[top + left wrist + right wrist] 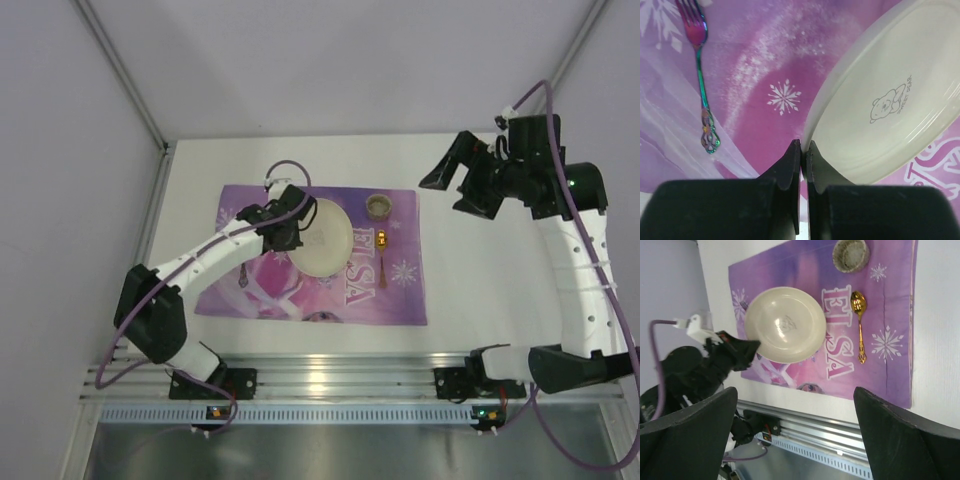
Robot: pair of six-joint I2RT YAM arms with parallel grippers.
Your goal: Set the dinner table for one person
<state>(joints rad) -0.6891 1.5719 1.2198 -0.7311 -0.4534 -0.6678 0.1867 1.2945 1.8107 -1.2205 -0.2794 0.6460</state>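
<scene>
- Left hand [801,149] is shut, its two fingers pressed nearly together with the plate's rim pinched between them. The plate [880,115] rim runs in between the two fingertips, so the hand is clamped on it, not just beside it.
- From the top view the plate lies just to the right of that hand, roughly mid placemat [400,295], which lies flat on the white bench [480,280].
- Fork [701,75] is left of the plate and spoon [860,325] is right of it, both with long axes running near-to-far. Cup [851,253] sits beyond the spoon, by the mat's far edge.
- Right hand [795,392] is wide open and empty, well off to the right of the mat.
- My guess: any plate nudging is the left arm's job since it's holding the rim, and a push from there would go rightward, toward the spoon.
</scene>
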